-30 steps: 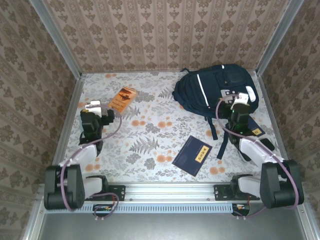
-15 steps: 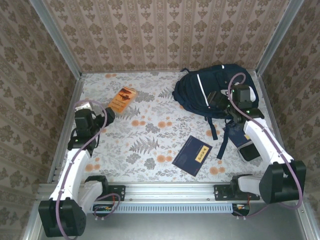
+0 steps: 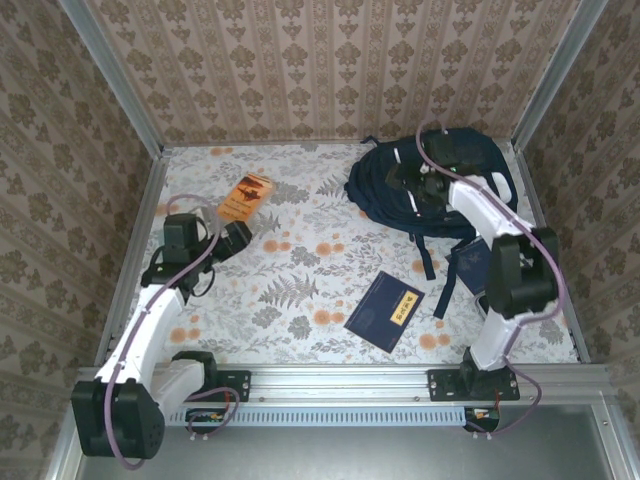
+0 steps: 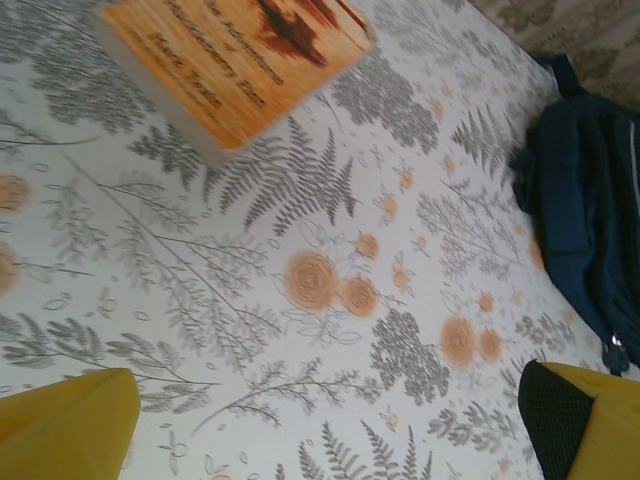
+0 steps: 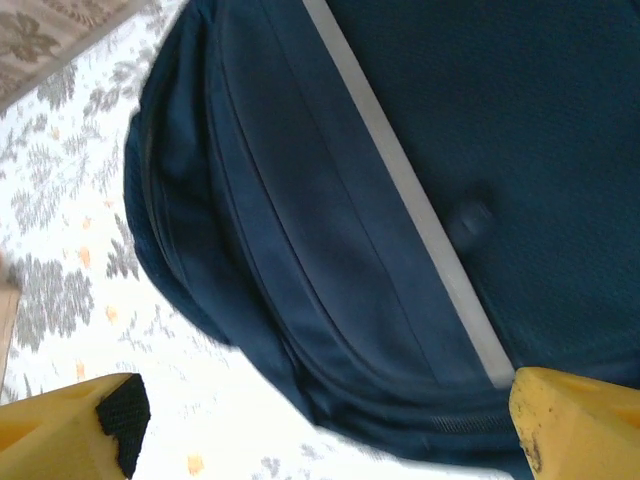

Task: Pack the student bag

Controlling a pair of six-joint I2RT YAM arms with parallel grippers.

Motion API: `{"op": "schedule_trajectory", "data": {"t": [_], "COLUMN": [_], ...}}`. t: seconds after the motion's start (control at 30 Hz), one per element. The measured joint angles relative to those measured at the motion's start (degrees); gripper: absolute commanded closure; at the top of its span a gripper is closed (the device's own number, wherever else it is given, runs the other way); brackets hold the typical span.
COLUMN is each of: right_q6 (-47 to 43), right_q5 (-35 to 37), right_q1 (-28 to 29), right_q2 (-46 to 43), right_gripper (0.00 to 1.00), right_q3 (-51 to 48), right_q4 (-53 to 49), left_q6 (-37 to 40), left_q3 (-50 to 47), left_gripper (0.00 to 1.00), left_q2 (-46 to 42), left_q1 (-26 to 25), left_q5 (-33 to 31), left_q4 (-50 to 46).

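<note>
The student bag (image 3: 440, 195), a big navy backpack with thin white stripes, lies at the back right of the table. My right gripper (image 3: 403, 181) hovers open over the bag's left side. In the right wrist view its yellow fingers (image 5: 75, 420) stand wide apart above the bag's (image 5: 400, 200) seams and a white stripe (image 5: 420, 210), with nothing between them. My left gripper (image 3: 243, 237) is open just in front of an orange book (image 3: 246, 197). The left wrist view looks down at bare cloth, with the orange book (image 4: 235, 60) ahead and the bag (image 4: 590, 210) far right.
A flat navy book with gold lettering (image 3: 384, 310) lies mid-table near the front. Another dark navy flat item (image 3: 468, 265) sits under the right arm by the bag's straps (image 3: 428, 262). Patterned walls and metal rails (image 3: 135, 245) close in the flowered table.
The right arm has swung from above the bag's middle to above its left side. The left arm has turned its gripper and shifted it a little to the right. Both grippers stayed open.
</note>
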Motion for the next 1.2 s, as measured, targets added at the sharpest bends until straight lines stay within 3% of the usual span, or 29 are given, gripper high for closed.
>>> {"op": "schedule_trajectory", "data": {"t": [0.3,0.57,0.77,1.0,1.1,1.2], "right_q6": [-1.46,-6.54,-13.99,-22.01,-20.90,-16.50], "right_q5": [4.98,2.97,-3.98,-14.38,-16.81,-16.28], "right_q1": [2.67,5.35,11.06,22.18,24.41,22.99], "right_q2": [23.61,33.29,33.03,26.27,22.29,15.28], "right_gripper": [0.06,0.06,0.07,0.09,0.09,0.10], "right_q3": [27.87,38.62,37.62,25.86,20.55,12.68], "right_q4": [-5.44,-12.13,-13.18,-10.12,-8.98,-6.32], "left_q6": [1.40,1.49,1.46,1.27,1.05,1.38], "left_q3": [2.29,2.29,3.13,3.15,3.26,4.52], "left_gripper": [0.03,0.07,0.11,0.19,0.26,0.35], "left_q2": [3.39,3.78,5.03,5.27,6.27,8.74], "left_q1": [-3.89,-4.92,-4.92,-4.98,-5.35,-6.51], "left_q5": [0.28,-0.87,-3.02,-3.98,-3.76,-2.82], "left_q4": [-1.40,-2.10,-3.37,-3.37,-3.30,-3.17]}}
